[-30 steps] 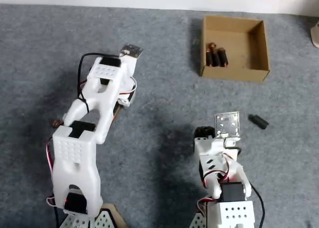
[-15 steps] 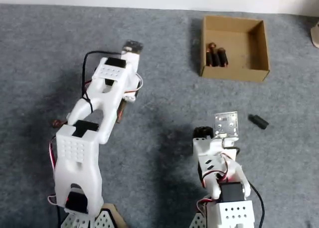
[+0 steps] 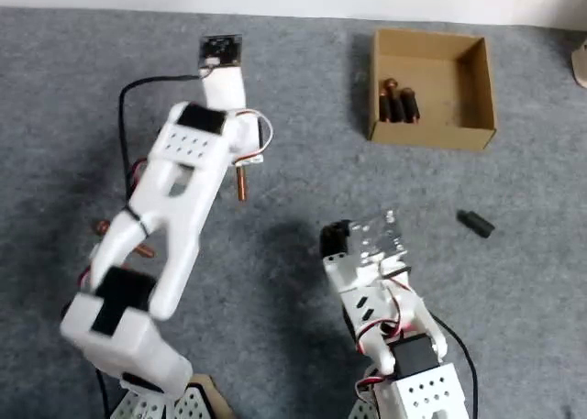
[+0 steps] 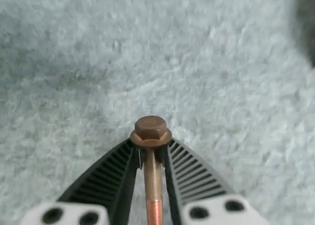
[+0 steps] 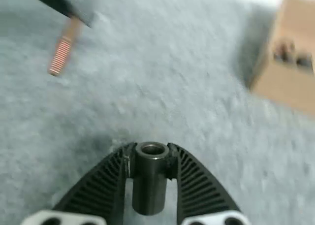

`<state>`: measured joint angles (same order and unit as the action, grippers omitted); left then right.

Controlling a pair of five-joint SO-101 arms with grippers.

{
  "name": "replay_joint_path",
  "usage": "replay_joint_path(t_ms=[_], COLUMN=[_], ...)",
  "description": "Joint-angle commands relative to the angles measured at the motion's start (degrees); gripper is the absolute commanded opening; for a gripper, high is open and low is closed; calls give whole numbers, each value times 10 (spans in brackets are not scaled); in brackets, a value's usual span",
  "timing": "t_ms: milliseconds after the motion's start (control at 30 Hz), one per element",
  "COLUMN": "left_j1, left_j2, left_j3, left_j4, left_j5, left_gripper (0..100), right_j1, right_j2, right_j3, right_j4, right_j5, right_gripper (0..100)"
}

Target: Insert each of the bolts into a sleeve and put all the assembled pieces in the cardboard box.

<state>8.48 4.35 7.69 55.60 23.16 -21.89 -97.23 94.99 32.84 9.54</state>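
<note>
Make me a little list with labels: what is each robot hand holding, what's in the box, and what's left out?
left gripper: shut on a copper bolt, gripped just under its head
right gripper: shut on a black sleeve
cardboard box: three assembled pieces side by side against one wall
loose sleeve: lying on the carpet, apart from the box

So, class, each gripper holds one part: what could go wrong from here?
1. The left gripper pinches the copper-coloured hex-head bolt just under its head, its long shank free; it may tilt on contact and miss the bore.
2. The short black cylindrical sleeve sits in the right gripper, open end outward; an off-axis push could shove it out of the grip.
3. A spare black sleeve lies loose near the right arm; a sweep might knock it.
</note>
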Motion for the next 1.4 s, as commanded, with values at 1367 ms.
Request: replay_joint_path(t_ms=[1367], left_j1=[125], left_j2=[-788], left_j3=[645], left_j4=[-447], left_j5=[158], left_gripper=[5], right_j1=[-58], right_j2=[-5], right_j3=[99], right_j4=[-133], right_j5=[33], right_gripper=[5])
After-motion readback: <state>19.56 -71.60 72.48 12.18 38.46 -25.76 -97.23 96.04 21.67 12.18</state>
